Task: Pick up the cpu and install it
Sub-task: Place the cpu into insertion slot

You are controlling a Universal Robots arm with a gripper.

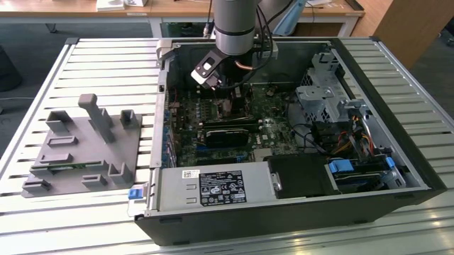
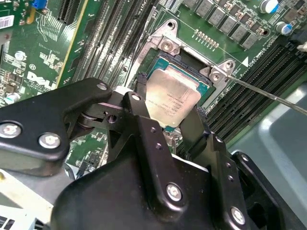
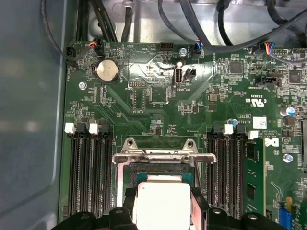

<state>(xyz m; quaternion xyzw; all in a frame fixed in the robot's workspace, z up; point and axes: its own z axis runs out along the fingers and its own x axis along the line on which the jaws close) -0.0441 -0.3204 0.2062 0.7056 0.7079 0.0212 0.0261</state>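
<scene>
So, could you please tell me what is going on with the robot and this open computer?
The robot arm reaches down into the open computer case on the slatted table. Its claw is shut on the cpu, with a finger on each of two opposite sides, and holds it right at the motherboard's socket. Whether the chip is fully seated cannot be told. A grey fixture plate lies beside the case, at the exterior view's left.

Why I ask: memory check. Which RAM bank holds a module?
The bank away from the case wall: a green module fills its outermost slot; the other bank is empty.
</scene>
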